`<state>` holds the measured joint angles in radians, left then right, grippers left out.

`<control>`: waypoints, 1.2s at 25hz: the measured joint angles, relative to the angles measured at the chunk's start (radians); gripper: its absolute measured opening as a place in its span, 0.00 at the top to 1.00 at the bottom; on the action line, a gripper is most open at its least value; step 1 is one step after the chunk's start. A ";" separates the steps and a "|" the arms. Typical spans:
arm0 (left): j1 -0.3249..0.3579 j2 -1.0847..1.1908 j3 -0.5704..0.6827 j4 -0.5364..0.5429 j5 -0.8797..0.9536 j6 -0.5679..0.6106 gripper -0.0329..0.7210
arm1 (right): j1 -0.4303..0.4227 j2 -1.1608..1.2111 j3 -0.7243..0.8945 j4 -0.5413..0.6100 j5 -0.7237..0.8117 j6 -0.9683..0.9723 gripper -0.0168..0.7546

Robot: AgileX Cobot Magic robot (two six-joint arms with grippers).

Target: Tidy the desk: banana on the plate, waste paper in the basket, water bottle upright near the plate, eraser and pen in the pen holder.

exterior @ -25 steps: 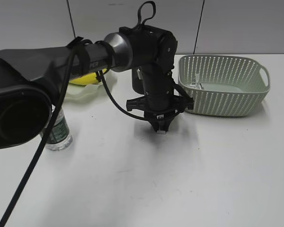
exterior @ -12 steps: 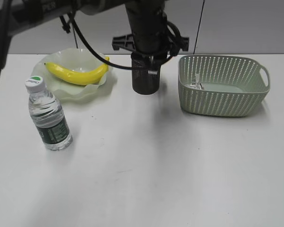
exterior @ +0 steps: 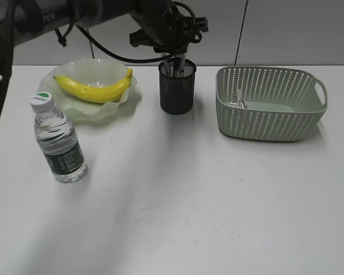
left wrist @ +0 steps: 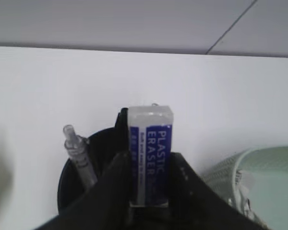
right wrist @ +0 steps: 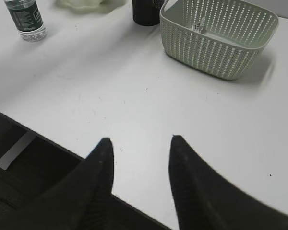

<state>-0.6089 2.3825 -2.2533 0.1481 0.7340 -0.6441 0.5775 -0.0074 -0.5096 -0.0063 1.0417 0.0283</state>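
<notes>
Your left pincer [left wrist: 149,165] has risen from low over the surface [exterior: 189,217] a second ago to just above the pen holder [exterior: 177,87], clamped on the blue-and-white eraser [left wrist: 150,154] — so the drop looks like the last step. A pen [left wrist: 79,158] already leans inside. The banana [exterior: 94,87] lies on the plate [exterior: 63,106], the water bottle [exterior: 58,140] stands upright near it, and the waste paper [exterior: 239,101] sits in the basket [exterior: 269,123]. Right pincer [right wrist: 140,143] idles half open. Pincer tips are visible in the exterior view, just above the holder's rim.
</notes>
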 joint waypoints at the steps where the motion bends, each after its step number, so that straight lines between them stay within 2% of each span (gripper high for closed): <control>1: 0.006 0.012 0.001 -0.004 -0.016 0.000 0.72 | 0.000 0.000 0.000 0.000 0.000 0.000 0.57; 8: 0.016 0.068 0.002 -0.033 -0.047 0.000 0.70 | 0.000 0.000 0.000 0.000 0.000 0.000 0.57; 12: 0.016 0.068 0.002 -0.034 -0.052 0.000 0.47 | 0.000 0.000 0.000 0.000 0.000 0.000 0.57; 15: 0.016 0.065 0.002 -0.036 -0.034 0.000 0.40 | 0.000 0.000 0.000 0.000 0.000 0.000 0.57; 19: 0.016 0.013 0.002 -0.035 0.053 0.000 0.38 | 0.000 0.000 0.000 0.000 0.000 0.000 0.57; 22: 0.015 -0.077 0.002 0.009 0.176 0.010 0.38 | 0.000 0.000 0.000 0.000 0.000 0.000 0.57; 27: 0.014 -0.253 0.002 0.089 0.435 0.111 0.38 | 0.000 0.000 0.000 0.000 0.000 0.000 0.57; 30: 0.011 -0.358 0.002 0.092 0.478 0.173 0.38 | 0.000 0.000 0.000 0.000 0.000 0.000 0.57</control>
<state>-0.5978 2.0243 -2.2513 0.2399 1.2115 -0.4711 0.5775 -0.0074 -0.5096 -0.0063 1.0417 0.0279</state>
